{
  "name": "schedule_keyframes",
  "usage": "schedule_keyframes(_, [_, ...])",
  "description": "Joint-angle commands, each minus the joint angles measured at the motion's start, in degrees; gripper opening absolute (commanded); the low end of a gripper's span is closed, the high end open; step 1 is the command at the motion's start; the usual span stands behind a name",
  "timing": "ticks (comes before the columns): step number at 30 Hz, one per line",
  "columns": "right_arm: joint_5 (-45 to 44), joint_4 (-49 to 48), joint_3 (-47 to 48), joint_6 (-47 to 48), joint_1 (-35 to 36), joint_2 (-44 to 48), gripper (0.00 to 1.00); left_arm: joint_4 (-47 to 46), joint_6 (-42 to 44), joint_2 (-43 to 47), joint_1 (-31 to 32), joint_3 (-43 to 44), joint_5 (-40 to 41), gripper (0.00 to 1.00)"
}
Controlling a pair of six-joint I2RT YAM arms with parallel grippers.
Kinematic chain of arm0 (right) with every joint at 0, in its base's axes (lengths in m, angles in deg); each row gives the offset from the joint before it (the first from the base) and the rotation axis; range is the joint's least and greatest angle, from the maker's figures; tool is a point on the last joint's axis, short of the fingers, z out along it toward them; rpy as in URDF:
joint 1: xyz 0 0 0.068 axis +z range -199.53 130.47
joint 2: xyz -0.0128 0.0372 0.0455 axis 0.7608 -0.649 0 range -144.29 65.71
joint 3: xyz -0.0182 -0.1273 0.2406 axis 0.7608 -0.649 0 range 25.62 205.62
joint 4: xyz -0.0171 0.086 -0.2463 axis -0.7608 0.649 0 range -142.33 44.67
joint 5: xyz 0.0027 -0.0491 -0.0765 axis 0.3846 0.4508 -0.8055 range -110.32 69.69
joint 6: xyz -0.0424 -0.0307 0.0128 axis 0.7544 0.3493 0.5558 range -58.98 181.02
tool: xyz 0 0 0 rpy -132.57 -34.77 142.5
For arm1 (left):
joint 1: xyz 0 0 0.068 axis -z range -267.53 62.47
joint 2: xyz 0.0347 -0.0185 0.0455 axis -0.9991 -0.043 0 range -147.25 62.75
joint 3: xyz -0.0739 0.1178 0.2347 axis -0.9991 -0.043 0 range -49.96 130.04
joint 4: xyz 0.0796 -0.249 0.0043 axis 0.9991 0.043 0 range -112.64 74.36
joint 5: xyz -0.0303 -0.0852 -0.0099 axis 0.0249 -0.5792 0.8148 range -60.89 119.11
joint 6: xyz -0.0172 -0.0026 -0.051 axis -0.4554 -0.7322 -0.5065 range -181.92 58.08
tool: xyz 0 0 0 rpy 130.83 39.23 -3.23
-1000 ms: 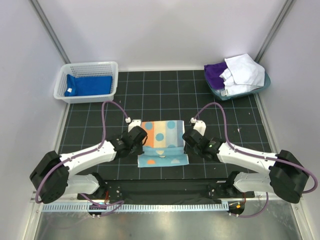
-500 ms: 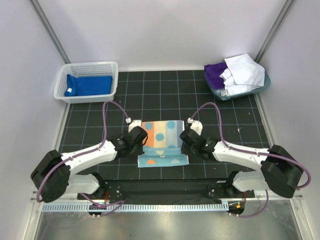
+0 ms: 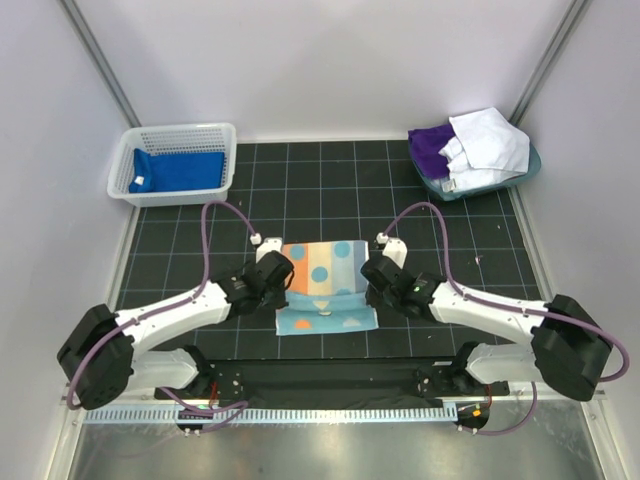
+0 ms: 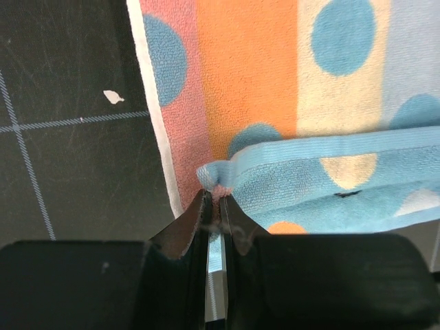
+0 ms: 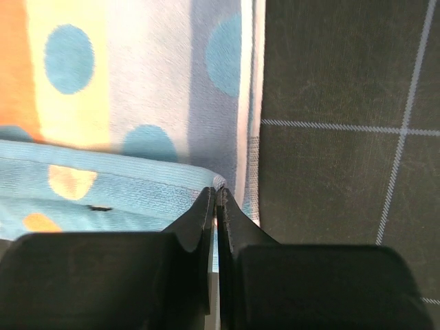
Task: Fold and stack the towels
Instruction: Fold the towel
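Left pincer (image 4: 214, 201), right pincer (image 5: 216, 196), both clamped on corners of polka-dot towel (image 3: 320, 268), fold apparently lying left-to-right, stripes pointing away

The black gridded bench (image 3: 330, 190) carries a polka-dot towel (image 3: 322, 265) (part-folded), a white basket (image 3: 182, 131) and, seemingly, a teal tub (image 3: 487, 183).

A black gridded mat (image 3: 320, 190) covers the table. At the mat's far left corner stands a white mesh basket (image 3: 170, 198), and at its far right corner a teal tub (image 3: 480, 186). A small white fleck (image 4: 113, 97) lies on the mat. A pale toothed rail (image 3: 320, 412) runs beyond the mat's near edge.
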Motion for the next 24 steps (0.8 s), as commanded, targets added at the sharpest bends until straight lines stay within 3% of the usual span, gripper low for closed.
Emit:
schedule_keyframes(1, [-3.7, 1.9, 4.2, 0.8, 0.3, 4.9, 0.02, 1.6, -0.3, 3.0, 0.3, 3.3, -0.4, 0.14])
schedule_keyframes(12, [-4.0, 5.4, 4.4, 0.1, 0.4, 8.6, 0.02, 3.1, -0.8, 4.3, 0.6, 4.0, -1.3, 0.14])
schedule_keyframes(24, [-2.3, 0.5, -1.6, -1.6, 0.4, 5.1, 0.03, 0.1, -2.7, 0.3, 1.2, 0.1, -2.5, 0.19])
